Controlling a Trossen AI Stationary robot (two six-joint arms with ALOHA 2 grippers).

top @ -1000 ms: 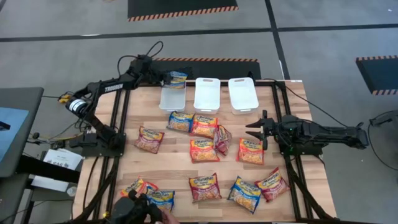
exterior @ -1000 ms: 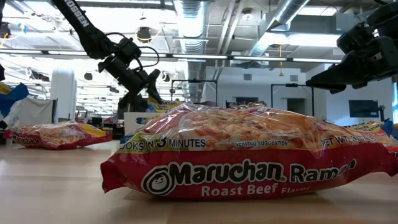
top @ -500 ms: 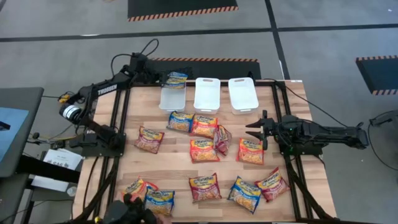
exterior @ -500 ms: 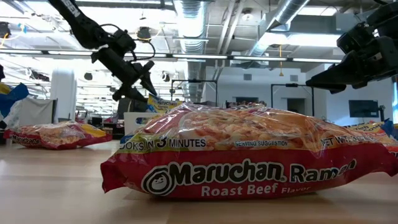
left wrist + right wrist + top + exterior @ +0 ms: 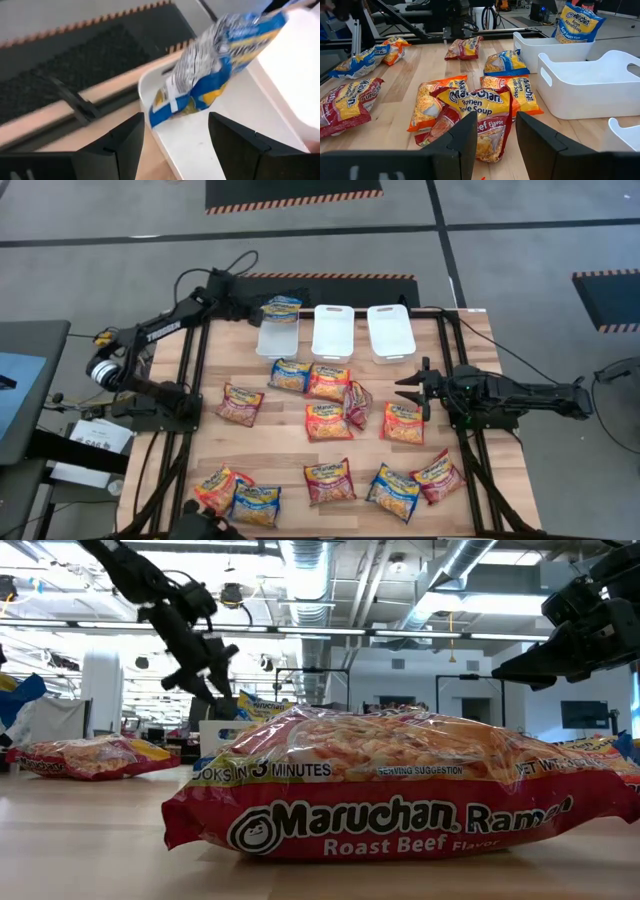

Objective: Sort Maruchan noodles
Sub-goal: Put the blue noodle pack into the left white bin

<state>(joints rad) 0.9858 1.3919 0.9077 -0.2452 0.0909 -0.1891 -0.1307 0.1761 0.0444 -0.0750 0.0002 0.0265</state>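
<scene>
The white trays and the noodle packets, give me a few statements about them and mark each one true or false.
1. Three white trays stand in a row at the table's far edge. True.
2. A blue packet stands propped in the leftmost tray. True.
3. The middle tray holds a dark red packet. False: it is empty.
4. The left gripper grips the blue packet. False: its fingers stand open, apart from it.
5. The right gripper hovers near an orange packet. True.
</scene>
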